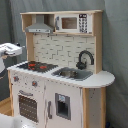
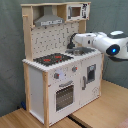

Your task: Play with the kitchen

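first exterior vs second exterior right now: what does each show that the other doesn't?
Only the first exterior view: the sink basin seen openly, the rounded counter end, and just a white bit of the arm at the first exterior view's left edge.

Only the second exterior view: most of the arm reaching over the sink side, the kitchen's plain side panel, and more of the wooden tabletop.

Both: the kitchen with hob, hood, microwave, oven door and knobs.

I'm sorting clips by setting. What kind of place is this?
Probably a lab or studio, not a home: a toy kitchen stands on wooden tables before a grey curtain, with a robot arm reaching in.
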`<action>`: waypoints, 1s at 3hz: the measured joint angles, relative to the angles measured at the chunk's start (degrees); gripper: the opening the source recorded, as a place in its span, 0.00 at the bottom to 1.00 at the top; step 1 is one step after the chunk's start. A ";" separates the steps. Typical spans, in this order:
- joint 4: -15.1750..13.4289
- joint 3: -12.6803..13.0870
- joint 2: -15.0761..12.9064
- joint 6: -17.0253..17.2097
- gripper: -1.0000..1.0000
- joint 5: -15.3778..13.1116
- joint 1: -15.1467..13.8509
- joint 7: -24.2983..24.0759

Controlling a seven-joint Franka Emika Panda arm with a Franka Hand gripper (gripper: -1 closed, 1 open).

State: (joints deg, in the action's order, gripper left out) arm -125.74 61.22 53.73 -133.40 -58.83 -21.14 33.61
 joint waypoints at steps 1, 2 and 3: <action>0.75 -5.51 0.02 -0.64 1.00 0.00 0.13 2.65; 0.74 -10.19 -0.51 -3.20 1.00 -0.01 -0.49 5.38; 0.78 -11.59 -1.64 -8.62 1.00 -0.09 -3.05 7.48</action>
State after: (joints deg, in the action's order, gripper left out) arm -124.96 49.63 52.09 -142.02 -58.92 -24.19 41.09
